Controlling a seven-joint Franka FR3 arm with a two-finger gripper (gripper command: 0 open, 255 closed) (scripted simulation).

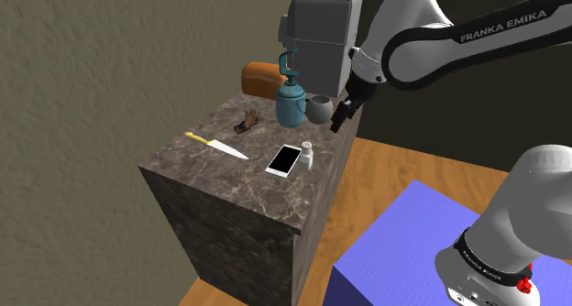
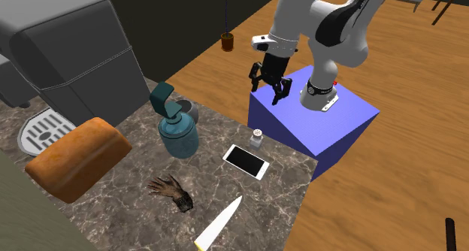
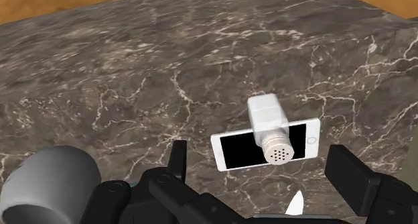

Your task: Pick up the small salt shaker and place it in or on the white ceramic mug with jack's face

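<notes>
The small white salt shaker [image 1: 306, 155] stands on the marble counter [image 1: 225, 180], touching the edge of a phone [image 1: 285, 159]. In the wrist view the shaker [image 3: 269, 127] lies ahead of my gripper [image 3: 262, 169], whose black fingers [image 3: 177, 159] stand wide apart with nothing between them. The mug [image 1: 319, 109] is plain grey and sits by a teal dispenser [image 1: 291, 98]; its open mouth [image 3: 50, 182] shows beside one finger. My gripper [image 1: 341, 114] hangs in the air above the counter's edge, near the mug and apart from the shaker [image 2: 257, 137]. In the second exterior view the gripper [image 2: 270, 84] is open.
A yellow-handled knife [image 1: 215, 147], a dark glove [image 1: 248, 122], a bread loaf [image 2: 75, 158] and a grey coffee machine [image 1: 321, 43] share the counter. The blue stand [image 2: 316, 118] sits beside the counter on a wooden floor [image 2: 391, 189].
</notes>
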